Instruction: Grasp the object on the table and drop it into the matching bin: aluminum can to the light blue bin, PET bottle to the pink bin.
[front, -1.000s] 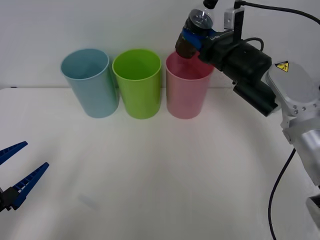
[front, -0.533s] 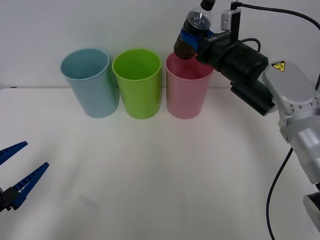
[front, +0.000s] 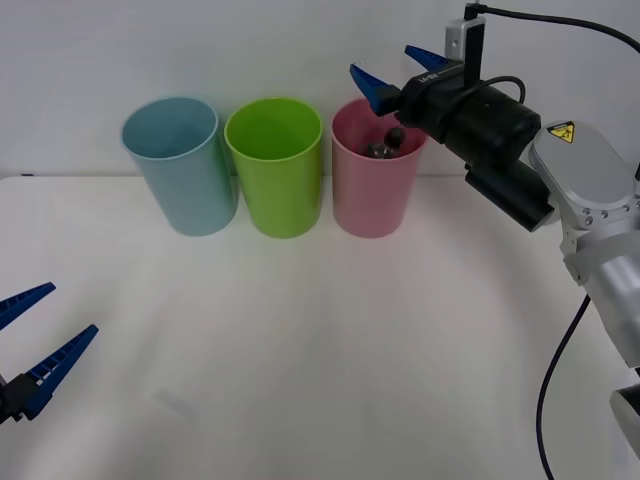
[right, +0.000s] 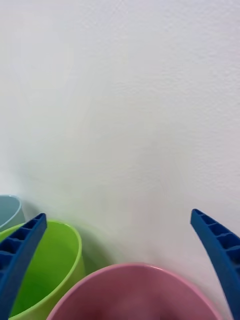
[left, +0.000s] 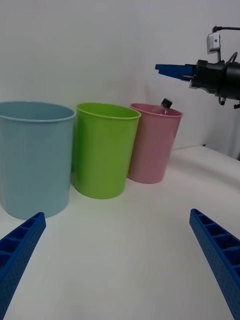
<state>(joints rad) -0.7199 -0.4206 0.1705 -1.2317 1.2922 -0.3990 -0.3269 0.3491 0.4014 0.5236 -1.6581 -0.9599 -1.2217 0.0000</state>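
PET bottle (front: 387, 143): inside the pink bin (front: 374, 190), tilted, black cap and clear shoulder level with the rim; cap tip also visible above the rim from the left wrist view (left: 166, 103).

Right gripper (front: 396, 68): blue ribbed fingers (front: 366, 86) spread wide, released, holding nothing; poised above the mouth of the pink bin, apart from the bottle. Black wrist and grey arm reaching in from the right edge of the front view. Same fingers seen at the lower corners of the right wrist view (right: 120, 260), pink rim between them.

Left gripper (front: 28, 345): fingers parted, empty, raised well above the left edge of the table (front: 320, 360), well apart from the bins.

Bins: three in a row at the far edge of the table, against a white wall. Light blue bin (front: 182, 165) on the left, lime green bin (front: 276, 165) in the middle, pink on the right; neighbours just beside one another, all upright.
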